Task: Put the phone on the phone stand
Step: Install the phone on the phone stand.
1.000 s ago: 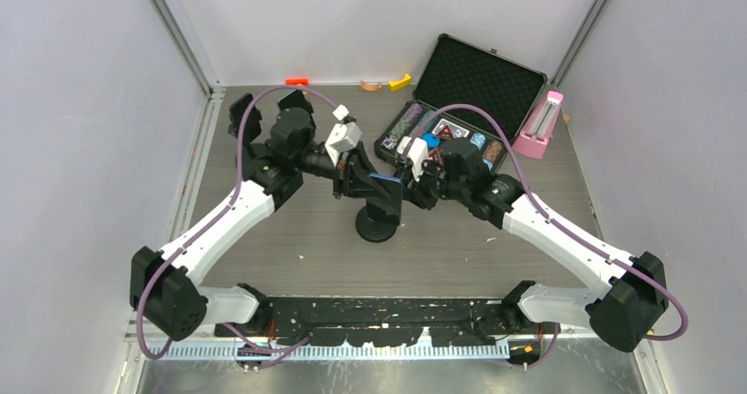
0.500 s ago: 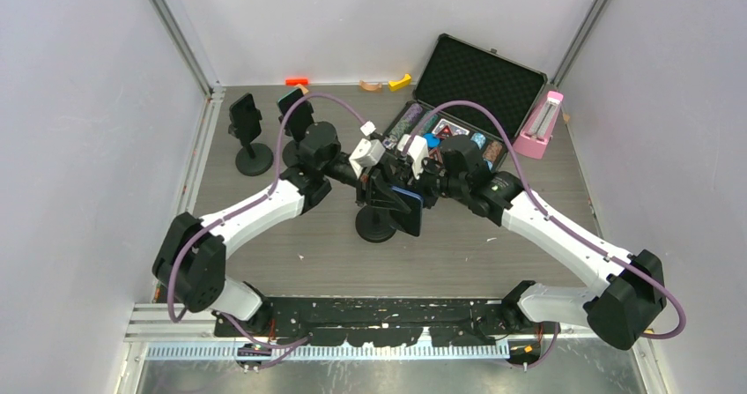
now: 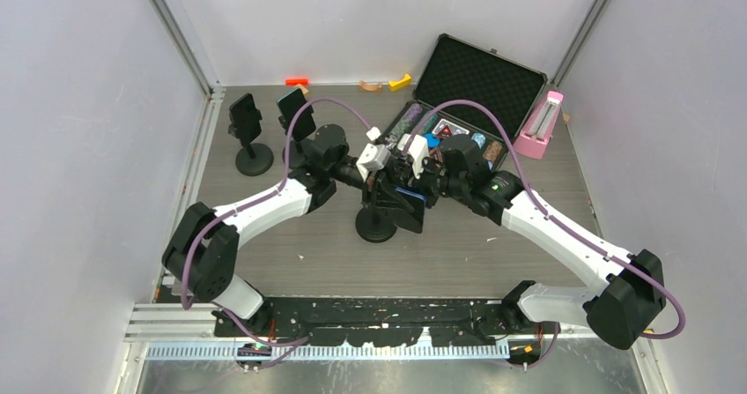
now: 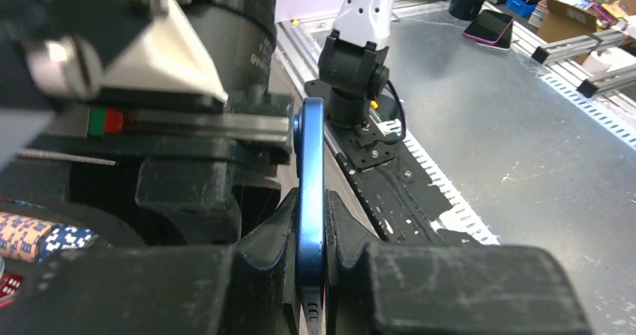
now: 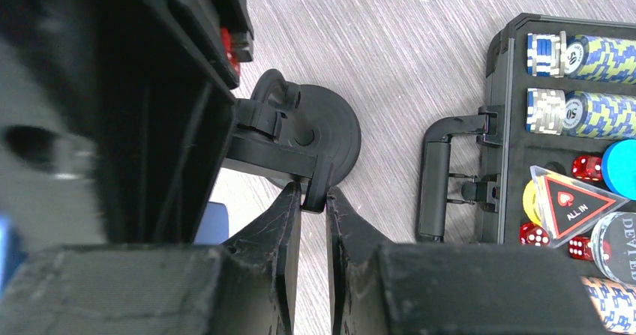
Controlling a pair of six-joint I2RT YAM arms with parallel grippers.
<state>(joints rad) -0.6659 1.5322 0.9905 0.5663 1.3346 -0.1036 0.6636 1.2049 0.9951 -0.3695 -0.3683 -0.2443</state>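
Jaws of the left gripper [image 4: 310, 275] are clenched on the phone [image 4: 309, 170], one finger on each flat face. In the left wrist view the phone's blue edge rises upright between them. Jaws of the right gripper [image 5: 313, 222] are clenched on a thin black bracket lip of the phone stand [image 5: 334, 133], just beside the stand's round base.

Position of the phone: held off the table [image 3: 264, 253], near its middle, above the stand's base and slightly to the right of it. In the top view the phone's dark face is tilted toward the near edge, with a blue rim along its upper side. Both grippers meet at this point, the left one from the left side and the right one from the right side. Whether the phone is seated in the stand's cradle cannot be told, because the grippers cover the joint.

Other items on the table:
- An outer spare stand [image 3: 249, 134] and an inner spare stand [image 3: 295, 121], both upright, near the far-left corner and apart from each other.
- An open black case [image 3: 480, 81] at the far-right corner, lid raised, its tray loaded with chip stacks [image 5: 577, 54], red dice [image 5: 534, 235] and a triangular "ALL IN" marker [image 5: 574, 200].
- A pink object [image 3: 539, 122] at the right edge, just beside the case.
- An orange piece [image 3: 297, 81], a tan piece [image 3: 371, 85] and a yellow piece [image 3: 401, 82] along the far edge.
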